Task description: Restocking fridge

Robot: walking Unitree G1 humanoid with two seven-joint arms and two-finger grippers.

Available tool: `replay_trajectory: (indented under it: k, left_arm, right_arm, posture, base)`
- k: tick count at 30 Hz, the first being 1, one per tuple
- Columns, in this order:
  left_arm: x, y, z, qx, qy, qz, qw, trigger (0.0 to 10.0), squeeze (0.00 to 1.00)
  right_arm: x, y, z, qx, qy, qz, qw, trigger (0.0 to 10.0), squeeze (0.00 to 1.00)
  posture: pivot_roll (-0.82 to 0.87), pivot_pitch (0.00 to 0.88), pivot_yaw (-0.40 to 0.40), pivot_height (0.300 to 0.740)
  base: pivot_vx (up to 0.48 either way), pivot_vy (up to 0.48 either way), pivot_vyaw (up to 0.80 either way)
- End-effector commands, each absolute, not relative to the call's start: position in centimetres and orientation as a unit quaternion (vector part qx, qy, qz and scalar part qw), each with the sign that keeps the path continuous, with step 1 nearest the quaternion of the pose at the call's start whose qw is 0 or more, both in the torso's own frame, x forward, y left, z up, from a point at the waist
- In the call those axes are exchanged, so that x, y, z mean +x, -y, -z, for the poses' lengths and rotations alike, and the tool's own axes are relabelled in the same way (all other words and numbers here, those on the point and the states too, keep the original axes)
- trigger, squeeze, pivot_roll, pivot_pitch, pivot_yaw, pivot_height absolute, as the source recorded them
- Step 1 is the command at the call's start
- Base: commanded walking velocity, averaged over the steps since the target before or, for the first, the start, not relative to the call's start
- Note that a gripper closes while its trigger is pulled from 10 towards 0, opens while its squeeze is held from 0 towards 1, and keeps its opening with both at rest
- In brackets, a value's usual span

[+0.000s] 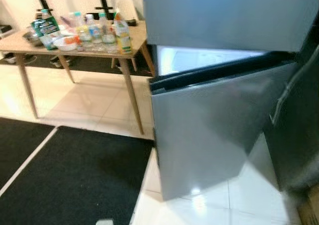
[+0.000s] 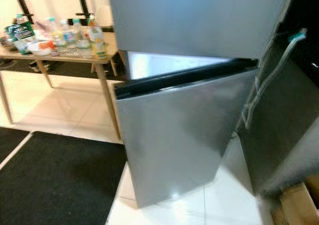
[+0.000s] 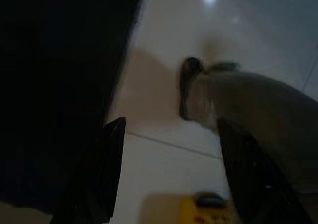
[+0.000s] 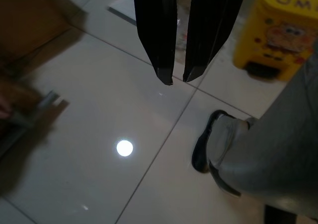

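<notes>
A grey two-door fridge (image 1: 219,85) stands before me. Its lower door (image 1: 214,130) is swung partly ajar, with a lit strip of the inside (image 1: 199,59) showing above it; the upper door is closed. Several bottles and cartons (image 1: 94,33) stand on a wooden table (image 1: 137,35) to the fridge's left. My left gripper (image 3: 169,174) hangs open over the floor tiles. My right gripper (image 4: 178,77) hangs with its fingers close together and nothing between them.
A black mat (image 1: 70,175) lies on the floor left of the fridge. A cardboard box (image 2: 294,205) sits at the fridge's right side. A person's shoe and trouser leg (image 4: 233,149) and a yellow container (image 4: 280,30) are near my grippers.
</notes>
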State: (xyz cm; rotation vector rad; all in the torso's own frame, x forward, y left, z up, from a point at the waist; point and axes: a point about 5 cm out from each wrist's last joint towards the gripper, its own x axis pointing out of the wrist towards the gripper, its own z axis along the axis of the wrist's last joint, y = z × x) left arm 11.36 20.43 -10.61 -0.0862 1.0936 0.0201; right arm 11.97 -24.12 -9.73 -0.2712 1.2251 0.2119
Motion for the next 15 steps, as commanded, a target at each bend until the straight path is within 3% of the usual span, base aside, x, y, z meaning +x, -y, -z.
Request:
replay_trajectory:
  k: [1,6,15]
  left_arm:
    - [10.54,-20.30,10.87,-0.041,-0.531,-0.009,0.846,10.0,0.00]
    - [10.65,-20.30,10.84,-0.041,-0.530,-0.010,0.847,10.0,0.00]
    - [10.50,-20.36,10.92,-0.028,-0.542,-0.005,0.840,10.0,0.00]
  right_arm:
    - [11.04,24.55,9.91,-0.129,-0.585,-0.091,0.796,10.0,0.00]
    - [11.27,24.63,9.85,-0.135,-0.581,-0.083,0.798,10.0,0.00]
    - [11.51,24.68,9.80,-0.142,-0.575,-0.070,0.803,10.0,0.00]
  posture:
    - [-0.08,0.027,0.011,0.740]
    - [-0.08,0.025,0.010,0.740]
    - [-0.08,0.023,0.011,0.740]
  base:
    - [0.000,0.000,0.73]
    - [0.000,0.000,0.72]
    - [0.000,0.000,0.00]
